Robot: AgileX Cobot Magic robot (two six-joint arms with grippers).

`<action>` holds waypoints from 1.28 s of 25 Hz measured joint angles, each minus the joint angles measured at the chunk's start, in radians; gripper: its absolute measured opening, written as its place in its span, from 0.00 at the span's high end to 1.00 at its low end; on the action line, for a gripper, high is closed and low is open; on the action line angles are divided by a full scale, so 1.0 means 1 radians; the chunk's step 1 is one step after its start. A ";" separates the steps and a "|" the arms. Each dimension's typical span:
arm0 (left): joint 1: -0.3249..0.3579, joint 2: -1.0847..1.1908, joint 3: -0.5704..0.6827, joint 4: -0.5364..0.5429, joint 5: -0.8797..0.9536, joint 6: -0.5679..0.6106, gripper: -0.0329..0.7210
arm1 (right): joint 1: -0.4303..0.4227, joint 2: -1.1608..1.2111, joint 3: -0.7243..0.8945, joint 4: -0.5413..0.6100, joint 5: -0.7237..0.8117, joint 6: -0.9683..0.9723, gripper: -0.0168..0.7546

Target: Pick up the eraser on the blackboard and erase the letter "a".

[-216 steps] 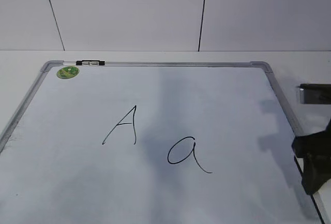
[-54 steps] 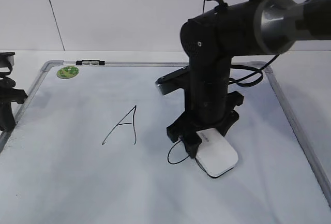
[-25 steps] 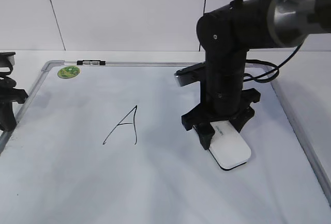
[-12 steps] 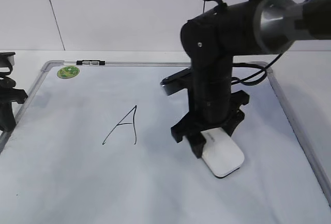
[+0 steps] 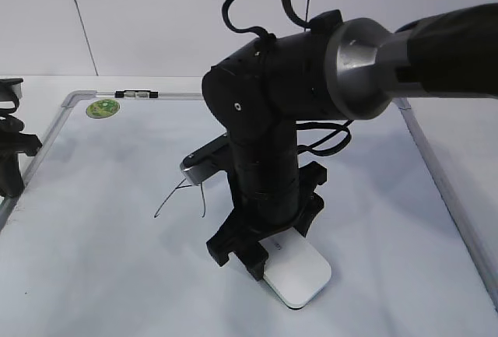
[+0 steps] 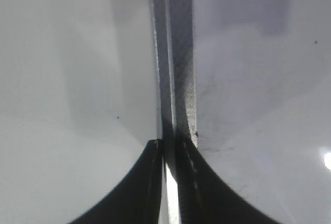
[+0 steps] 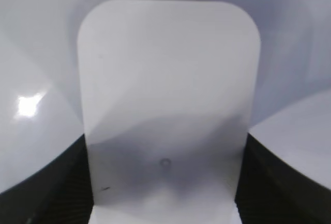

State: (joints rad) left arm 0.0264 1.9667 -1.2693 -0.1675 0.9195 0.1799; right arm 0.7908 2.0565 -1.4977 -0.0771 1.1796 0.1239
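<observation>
White wall panels stand behind a pale table, and the blackboard (image 5: 78,275), really a white board with a grey frame, lies flat on it.

I see the eraser (image 5: 296,272) lying flat on the board, near the front edge and a bit right of the middle. It is white with rounded corners. My right gripper (image 5: 268,255) holds it by its two long sides. In the right wrist view the eraser (image 7: 168,105) fills the gap between the two dark jaws, so the jaws stand wide apart but are tight on it.

I cannot find the letter "a" anywhere on the bare board. The black arm and the eraser cover part of the board, so a bit of ink could hide under them. I think the rubbing step is in hand and close to done.

Just left of the arm I see thin lines of the big "A" (image 5: 183,195). Only its top is behind the arm. That letter must stay.

Next I would lift the eraser a little and look at the spot under it. If any ink is left, I would rub again with small strokes and keep away from the big "A".

My left gripper (image 5: 9,162) waits at the left frame of the board. Its jaws are almost together and hold the frame.
</observation>
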 joint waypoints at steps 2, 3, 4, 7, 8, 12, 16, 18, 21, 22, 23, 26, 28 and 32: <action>0.000 0.000 0.000 0.000 0.000 0.000 0.87 | -0.006 0.000 0.000 -0.015 0.000 0.007 0.25; 0.000 0.000 0.000 0.000 0.000 0.000 0.87 | -0.010 0.000 0.000 -0.020 0.002 0.015 0.25; 0.000 0.000 0.000 0.000 0.000 0.000 0.87 | -0.015 0.000 0.000 -0.022 0.002 0.022 0.25; 0.000 0.000 0.000 -0.002 -0.002 0.000 0.87 | -0.067 0.000 0.000 -0.035 0.004 0.031 0.25; 0.000 0.000 0.000 -0.002 -0.002 0.000 0.87 | -0.086 0.000 0.000 -0.040 0.004 0.035 0.25; 0.000 0.000 0.000 -0.002 -0.002 0.000 0.87 | -0.172 -0.004 0.000 -0.061 0.010 0.037 0.25; 0.000 0.000 0.000 -0.002 0.000 0.000 0.87 | -0.218 -0.052 0.000 -0.097 0.018 0.039 0.25; 0.000 0.000 0.000 -0.002 0.000 0.000 0.86 | -0.220 -0.101 0.000 -0.101 0.022 0.039 0.25; 0.000 0.000 0.000 0.000 0.000 0.000 0.86 | -0.220 -0.156 -0.002 -0.101 0.030 0.039 0.25; 0.000 0.000 0.000 0.000 0.000 0.000 0.86 | -0.222 -0.167 -0.003 -0.101 0.030 0.041 0.25; 0.000 0.000 0.000 0.000 0.000 0.000 0.86 | -0.227 -0.172 -0.003 -0.101 0.030 0.046 0.25; 0.000 0.000 0.000 0.000 0.000 0.000 0.86 | -0.261 -0.176 -0.004 -0.096 0.034 0.060 0.25; 0.000 0.000 0.000 0.000 0.000 0.000 0.86 | -0.301 -0.178 -0.004 -0.095 0.036 0.064 0.25; 0.000 0.000 0.000 0.000 0.000 0.000 0.86 | -0.382 -0.178 -0.004 -0.095 0.036 0.081 0.25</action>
State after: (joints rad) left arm 0.0264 1.9667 -1.2693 -0.1673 0.9194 0.1799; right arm 0.4086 1.8783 -1.5017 -0.1723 1.2159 0.2049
